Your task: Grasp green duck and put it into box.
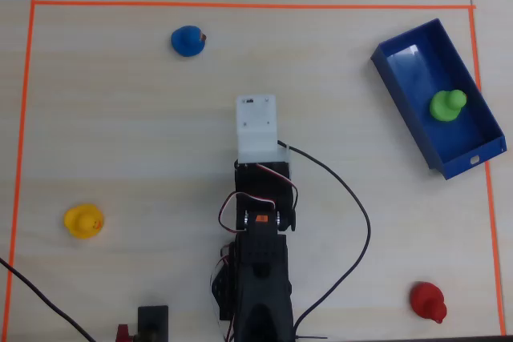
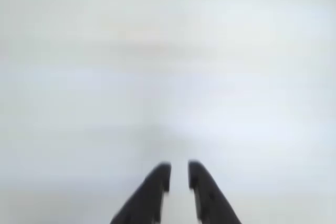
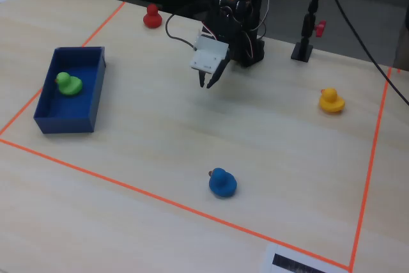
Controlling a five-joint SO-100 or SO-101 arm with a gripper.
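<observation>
Overhead view first: the green duck (image 1: 446, 105) is already sitting inside the box (image 1: 397, 70), roughly in the middle of the tray, a bit toward the end with the small white mark. The box lies at an angle near the right side of the worktop (image 1: 120, 126), lying across the orange tape outline (image 1: 240, 5). The arm (image 1: 258, 230) comes up from the bottom edge and its white wrist block covers the hand from this angle, so there's no seeing the fingers here. The blue duck (image 1: 188, 40) is up top left of centre, the yellow duck (image 1: 83, 221) is over on the left, and the red duck (image 1: 427, 301) is down in the bottom right corner. All three are well apart from the box.

Wrist view: pretty washed out and blurry, just pale worktop. The hand (image 2: 179, 174) pokes in from the bottom edge, two dark fingers with only a narrow slit between the tips, holding nothing.

Fixed view: the hand (image 3: 209, 83) hangs above bare worktop near the arm's base, fingers close together and empty. The green duck (image 3: 67, 83) is inside the box (image 3: 67, 121) on the left. Blue duck (image 3: 222, 182) sits nearest the camera, yellow duck (image 3: 331, 100) on the right, red duck (image 3: 152, 16) at the back.
</observation>
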